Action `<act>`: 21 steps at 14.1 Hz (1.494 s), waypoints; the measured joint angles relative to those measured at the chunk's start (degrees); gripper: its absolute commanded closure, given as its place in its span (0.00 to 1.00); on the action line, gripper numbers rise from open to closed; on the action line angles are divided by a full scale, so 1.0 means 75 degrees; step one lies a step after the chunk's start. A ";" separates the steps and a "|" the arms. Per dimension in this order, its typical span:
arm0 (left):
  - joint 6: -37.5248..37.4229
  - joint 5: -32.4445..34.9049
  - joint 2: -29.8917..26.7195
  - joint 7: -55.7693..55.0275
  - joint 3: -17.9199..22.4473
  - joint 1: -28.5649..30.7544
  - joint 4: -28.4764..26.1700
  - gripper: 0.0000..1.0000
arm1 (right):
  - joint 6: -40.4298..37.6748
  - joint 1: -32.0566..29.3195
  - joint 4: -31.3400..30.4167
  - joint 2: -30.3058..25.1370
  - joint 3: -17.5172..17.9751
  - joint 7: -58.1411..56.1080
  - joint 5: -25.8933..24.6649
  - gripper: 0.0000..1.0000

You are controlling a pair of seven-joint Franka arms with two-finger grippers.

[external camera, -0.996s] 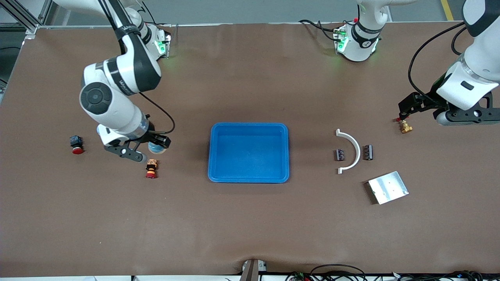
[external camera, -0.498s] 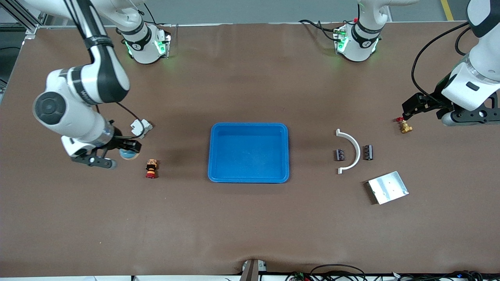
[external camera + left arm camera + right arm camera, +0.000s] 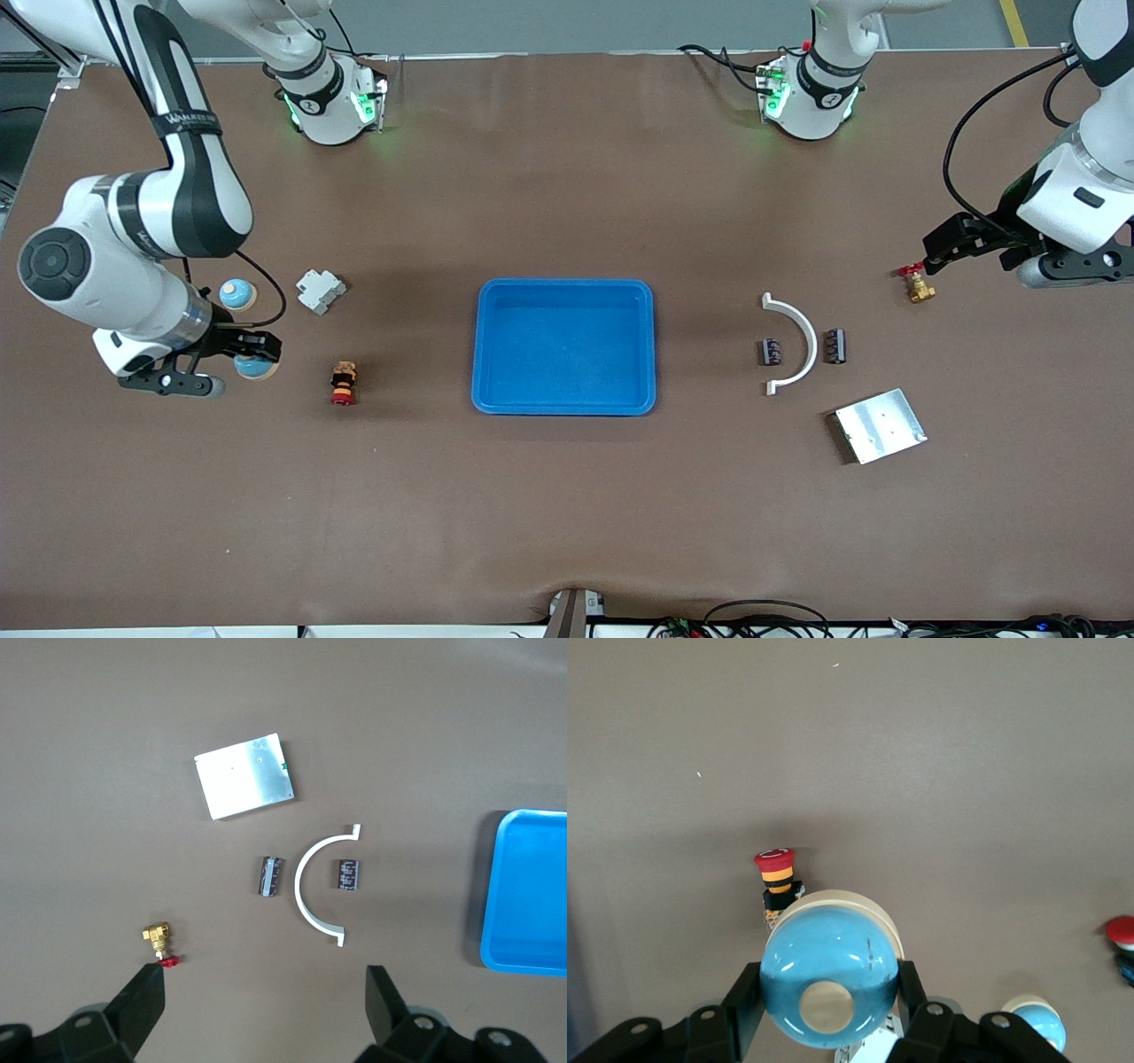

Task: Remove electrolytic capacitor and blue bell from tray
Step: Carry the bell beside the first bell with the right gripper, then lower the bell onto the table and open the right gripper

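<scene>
My right gripper (image 3: 246, 356) is shut on a blue dome bell (image 3: 257, 366) with a cream base, held above the table at the right arm's end; the right wrist view shows its fingers clamping the bell (image 3: 830, 979). A second blue bell (image 3: 237, 293) stands on the table beside it. Two dark capacitors (image 3: 771, 352) (image 3: 834, 346) lie at the left arm's end, one on each side of a white curved bracket (image 3: 802, 341). My left gripper (image 3: 932, 251) hangs open and empty over a brass valve (image 3: 918, 285). The blue tray (image 3: 567, 288) sits mid-table.
A red-and-yellow push button (image 3: 343, 383) stands between the held bell and the tray. A white plastic part (image 3: 320, 290) lies near the second bell. A metal plate (image 3: 880, 425) lies nearer the front camera than the capacitors.
The right arm has carried the bell away from the tray toward its own end of the table, uncovering the second bell and the white part. The left arm has drifted slightly outward.
</scene>
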 measured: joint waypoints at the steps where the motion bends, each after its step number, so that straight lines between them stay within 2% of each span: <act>1: 0.0000 0.0000 0.0000 0.0000 0.0005 0.0000 0.0004 0.00 | 0.0018 -0.0002 0.0003 0.0080 0.0002 -0.0062 -0.0047 1.00; 7: 0.0000 0.0000 -0.0002 0.0031 0.0012 0.0223 0.0169 0.00 | 0.0128 -0.0500 -0.0005 0.0372 -0.0008 -0.0893 -0.0123 1.00; 21: -0.0103 0.0000 -0.0003 0.0392 -0.0010 0.0388 0.0239 0.00 | 0.1795 -0.1126 -0.0919 0.1075 0.0008 -0.1780 -0.0135 1.00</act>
